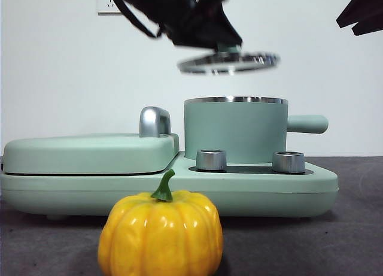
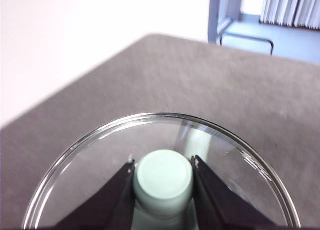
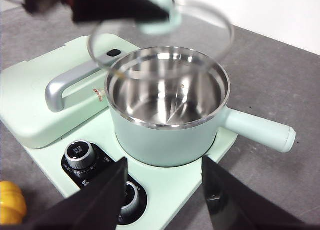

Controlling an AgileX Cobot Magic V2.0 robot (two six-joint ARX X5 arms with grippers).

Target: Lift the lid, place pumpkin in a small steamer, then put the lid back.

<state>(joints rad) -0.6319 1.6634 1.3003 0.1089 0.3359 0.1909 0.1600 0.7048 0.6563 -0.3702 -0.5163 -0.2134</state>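
My left gripper [image 2: 163,162] is shut on the mint-green knob [image 2: 163,177] of the glass lid [image 1: 228,62] and holds it tilted in the air above the small steamer [image 1: 236,130]. In the right wrist view the lid [image 3: 200,20] hangs over the open, empty steel pot [image 3: 167,98] with its stubby side handle [image 3: 260,129]. The yellow-orange pumpkin [image 1: 160,234] with a green stem sits on the table in front of the appliance; its edge shows in the right wrist view [image 3: 11,201]. My right gripper [image 3: 165,182] is open and empty, up high off to the right of the appliance.
The steamer stands on a wide mint-green appliance base [image 1: 257,186] with two silver knobs [image 1: 211,159]. A flat mint-green grill cover [image 1: 90,151] with a steel handle [image 1: 154,121] takes up its left half. The table is dark grey.
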